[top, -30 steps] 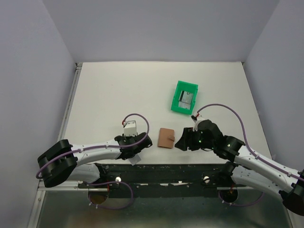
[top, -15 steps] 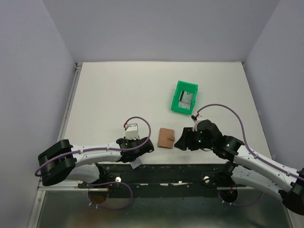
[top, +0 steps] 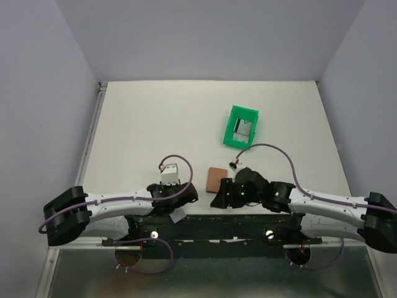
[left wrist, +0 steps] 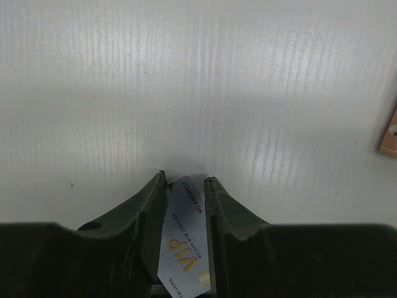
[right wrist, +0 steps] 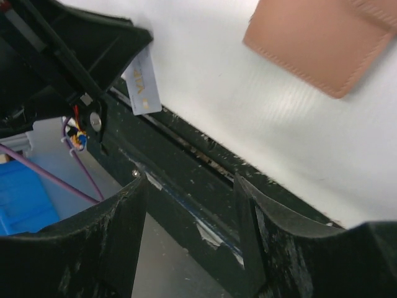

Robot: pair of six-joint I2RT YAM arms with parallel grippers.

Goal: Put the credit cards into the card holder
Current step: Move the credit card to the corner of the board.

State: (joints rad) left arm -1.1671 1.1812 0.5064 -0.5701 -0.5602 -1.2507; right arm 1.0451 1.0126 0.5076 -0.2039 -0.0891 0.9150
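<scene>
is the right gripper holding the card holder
No, the right gripper is open and empty; the card holder lies on the table.

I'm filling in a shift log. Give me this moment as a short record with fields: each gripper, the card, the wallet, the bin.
Left gripper: part open over a thin pale rectangular card with gold VIP lettering
Right gripper: open, empty, at the table's near edge
Tan-brown leather card holder: looks folded shut, flat on the white table, just beyond the right gripper, not held
Green plastic bin: farther back on the table, something grey inside, unclear what
</scene>
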